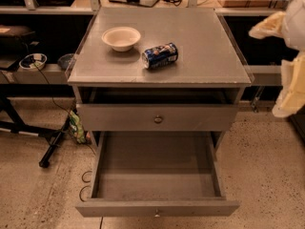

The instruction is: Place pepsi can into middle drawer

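The wide, shallow grey middle drawer [157, 168] of a grey cabinet stands pulled fully out at 6 o'clock in the camera view. Its rectangular tray holds nothing, and its flat front sits nearest the lens above a speckled beige floor [267, 166]. Just behind it, the flat grey upper drawer front [200, 118] is shut, with a small round metal knob [158, 119] at its centre.

On the cabinet's flat grey counter [205, 42], a small dark-blue aluminium pepsi can [159, 55] with white and red markings lies on its side near the middle, its silver end facing 9 o'clock. A cream-white round bowl [121, 37] sits upright near the can, at about 10 o'clock from it, and the two do not touch.

The robot's cream-and-white end effector [291, 87] hangs at 3 o'clock, off the counter's right edge and partly cut by the frame. It is well apart from the can and appears to hold nothing, though how far open it is cannot be told from this angle.

At 12 o'clock, beyond the counter, a light-coloured shelf [228, 11] carries dark cables.
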Controlling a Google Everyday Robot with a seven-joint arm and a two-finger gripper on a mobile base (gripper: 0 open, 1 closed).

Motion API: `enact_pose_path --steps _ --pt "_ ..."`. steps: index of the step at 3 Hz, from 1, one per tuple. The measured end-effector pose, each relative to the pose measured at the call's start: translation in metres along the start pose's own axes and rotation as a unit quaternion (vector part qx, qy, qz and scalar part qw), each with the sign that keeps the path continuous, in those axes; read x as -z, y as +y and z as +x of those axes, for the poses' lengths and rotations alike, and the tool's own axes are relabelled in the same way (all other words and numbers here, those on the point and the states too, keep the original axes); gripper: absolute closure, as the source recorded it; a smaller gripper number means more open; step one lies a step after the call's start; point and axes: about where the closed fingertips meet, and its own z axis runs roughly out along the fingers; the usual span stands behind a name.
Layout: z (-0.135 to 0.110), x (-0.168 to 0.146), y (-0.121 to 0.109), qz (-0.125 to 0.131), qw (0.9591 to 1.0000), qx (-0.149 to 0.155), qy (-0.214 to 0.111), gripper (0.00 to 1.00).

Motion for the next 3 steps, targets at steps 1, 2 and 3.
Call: enact_pose_path --steps 1,2,3 --pt "-0.0108 0.0002 -0.0052 -0.028 0.9942 0.066 -0.079 0.00" --pt "-0.0188 0.0017 -0.0102 -0.018 0.9921 0.082 -0.093 0.00" --pt "-0.0189 0.0016 -0.0103 -0.018 0.9921 0.082 -0.094 0.00"
